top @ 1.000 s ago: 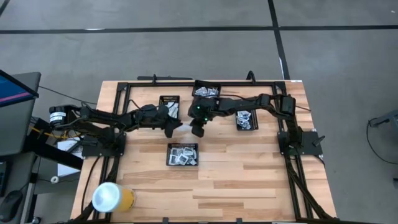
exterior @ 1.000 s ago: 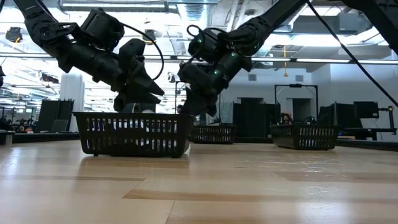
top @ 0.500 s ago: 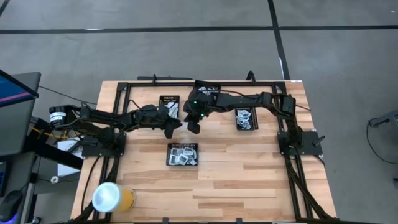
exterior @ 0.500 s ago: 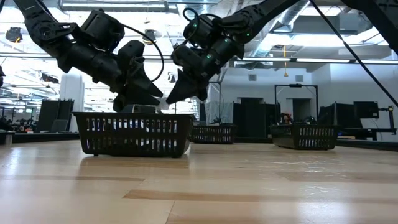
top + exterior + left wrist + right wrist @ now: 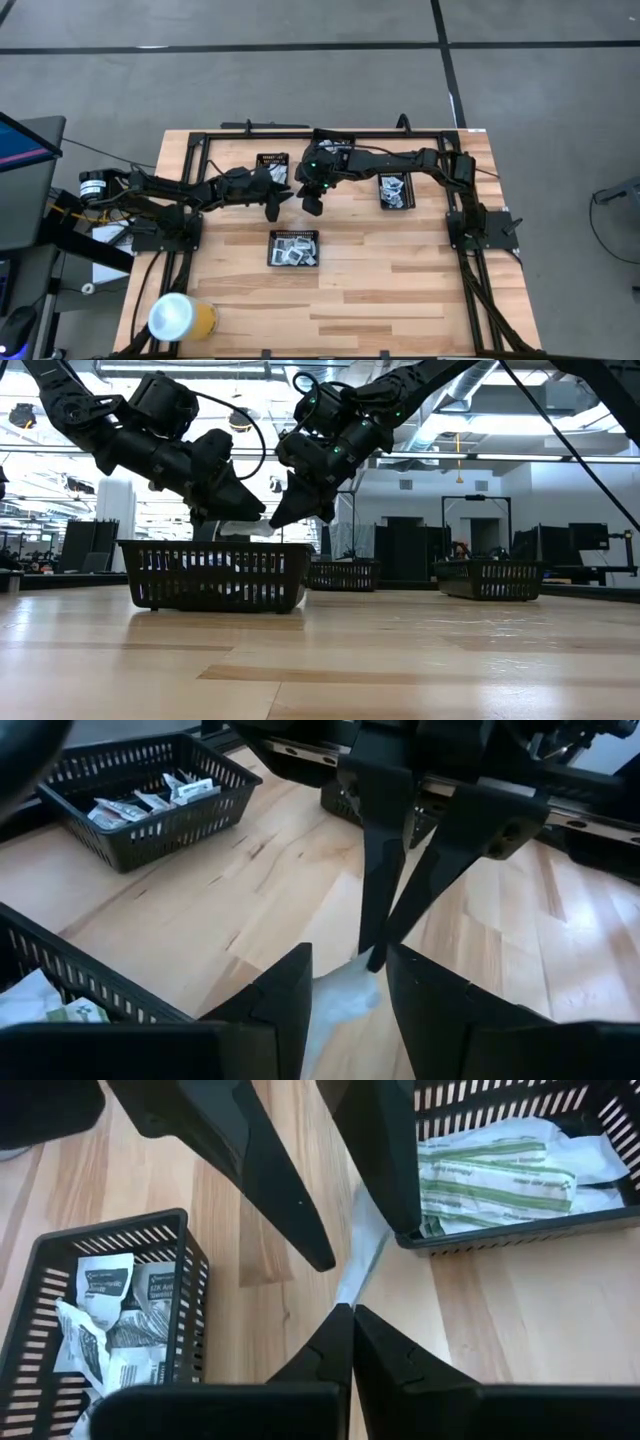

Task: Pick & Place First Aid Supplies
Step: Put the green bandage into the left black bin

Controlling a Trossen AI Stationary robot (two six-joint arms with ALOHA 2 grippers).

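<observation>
A thin white packet (image 5: 338, 1005) of the first aid supplies hangs in the air above the table's middle. My right gripper (image 5: 352, 1318) is shut on it, reaching in from the right (image 5: 312, 204). My left gripper (image 5: 348, 982) comes level from the left (image 5: 279, 200) and is open, with one finger on each side of the same packet. In the low view the packet (image 5: 240, 526) shows pale under the left fingers, higher than the near tray (image 5: 215, 575). My right gripper pinches one edge of the packet (image 5: 347, 1295) between its two fingertips, slanting down from the table's right. The packet is lifted clear and sticks out beyond the tips, between the left fingers (image 5: 290, 1210). My left gripper brackets the packet (image 5: 345, 990); I cannot tell whether it touches it.
Black mesh trays: one at the far left with green-white strips (image 5: 490, 1175), one in the near middle (image 5: 271, 250) with white sachets (image 5: 105, 1295), one at the far middle (image 5: 335, 134), one at the right (image 5: 383, 195). A yellow cup (image 5: 180, 318) stands near left.
My right gripper has risen with the packet and come closer to the left gripper, then held still. My left gripper has stayed in place and rolled about its own axis, so its fingers stand differently around the packet.
</observation>
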